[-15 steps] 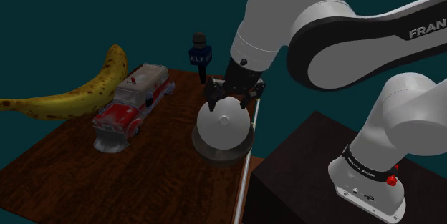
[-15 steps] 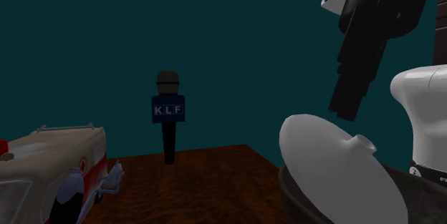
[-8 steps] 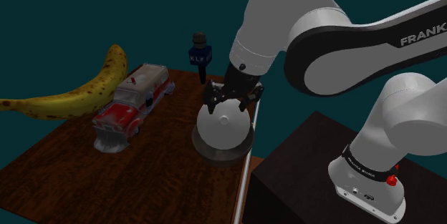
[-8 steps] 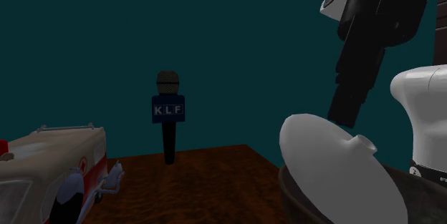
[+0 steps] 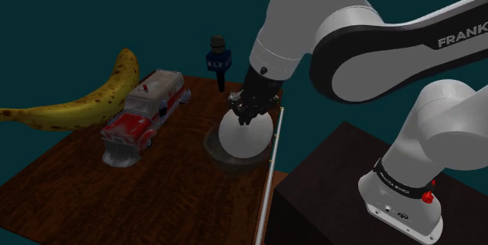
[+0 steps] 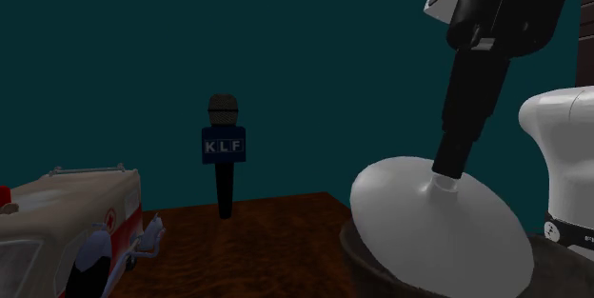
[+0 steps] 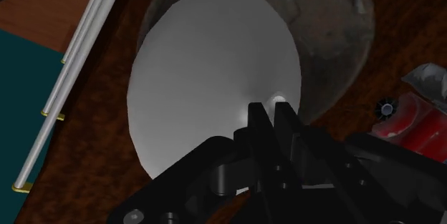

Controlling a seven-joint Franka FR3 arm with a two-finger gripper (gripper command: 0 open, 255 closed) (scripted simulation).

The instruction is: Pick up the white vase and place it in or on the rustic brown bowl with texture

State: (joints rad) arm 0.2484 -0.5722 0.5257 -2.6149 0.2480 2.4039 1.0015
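The white vase (image 5: 249, 135) is a flat, disc-shaped body with a small neck. It leans in the rustic brown bowl (image 5: 221, 155) near the table's edge at the shoulder view's right. My black gripper (image 5: 244, 113) comes down on the neck and is shut on it. In the second exterior view a finger (image 6: 465, 115) ends at the neck on top of the vase (image 6: 428, 225), with the bowl (image 6: 366, 253) under it. The wrist view has the two fingertips (image 7: 258, 115) nearly together at the neck, in front of the vase body (image 7: 208, 72) and the bowl's rim (image 7: 344, 15).
A red and white toy fire truck (image 5: 145, 114) stands beside the bowl at the shoulder view's left, with a large spotted banana (image 5: 78, 102) behind it. A blue "KLF" microphone (image 6: 224, 153) stands upright at the table's far edge. A metal rail (image 5: 274, 174) lines the table edge by my dark stand (image 5: 336, 196).
The gripper has come down from just above the vase and shut on its neck. The vase has tipped and slid, with the bowl, toward the second exterior view's left.
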